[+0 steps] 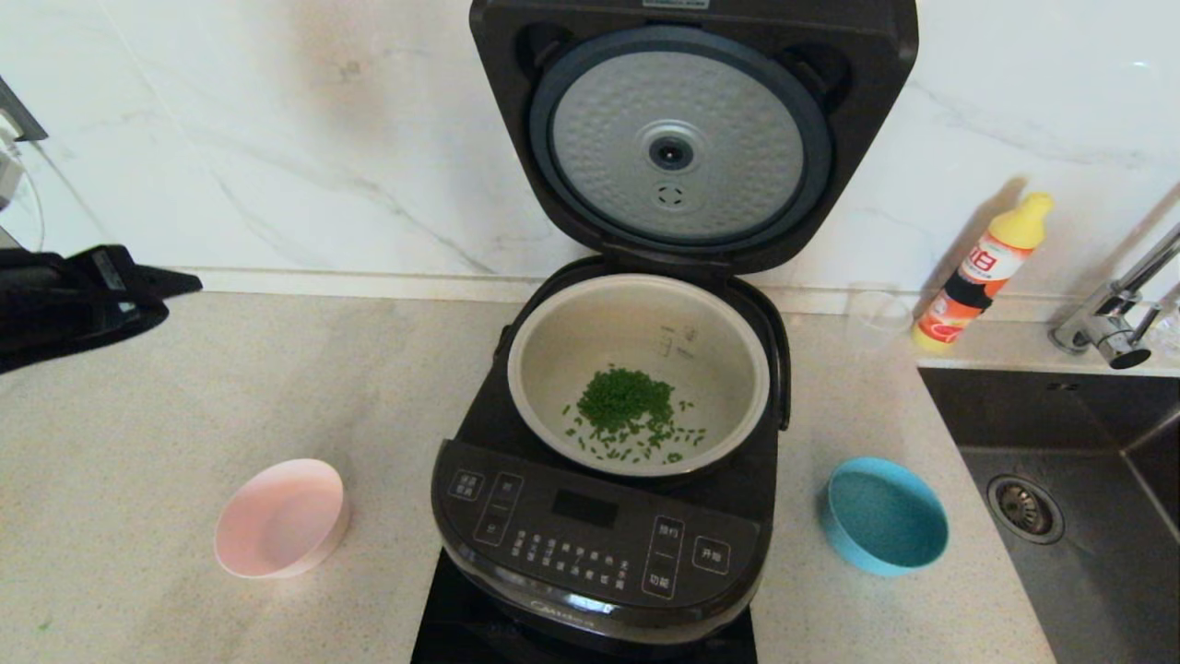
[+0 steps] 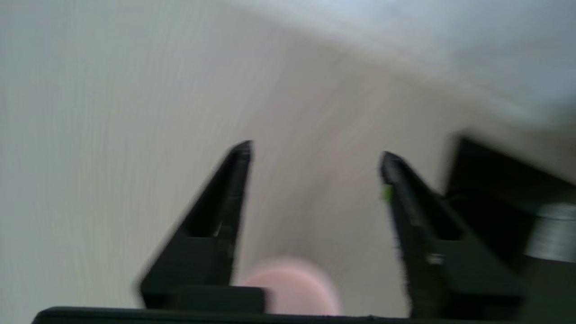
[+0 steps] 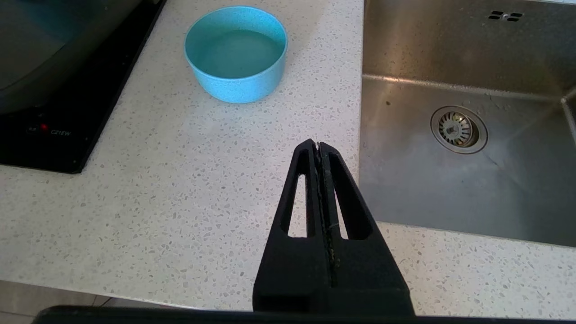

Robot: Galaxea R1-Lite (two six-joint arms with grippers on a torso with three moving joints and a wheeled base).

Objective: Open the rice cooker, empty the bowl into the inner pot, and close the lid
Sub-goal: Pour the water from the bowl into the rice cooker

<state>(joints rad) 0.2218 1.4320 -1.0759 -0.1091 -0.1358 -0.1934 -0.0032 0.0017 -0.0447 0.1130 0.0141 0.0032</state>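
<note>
The black rice cooker (image 1: 590,544) stands in the middle of the counter with its lid (image 1: 678,138) raised upright, dimpled silver underside facing me. The inner pot (image 1: 553,360) holds a small heap of chopped green bits (image 1: 627,406). An empty pink bowl (image 1: 281,516) sits front left and an empty blue bowl (image 1: 885,516) front right. My left gripper (image 1: 171,295) hangs at the far left above the counter, open and empty (image 2: 317,150), with the pink bowl (image 2: 292,288) below it. My right gripper (image 3: 317,145) is shut and empty over the counter's front edge, near the blue bowl (image 3: 236,51).
A steel sink (image 1: 1088,516) with a tap (image 1: 1115,314) lies at the right. A yellow bottle (image 1: 986,267) and a clear glass (image 1: 876,314) stand by the back wall. The cooker sits on a black hob (image 3: 67,135).
</note>
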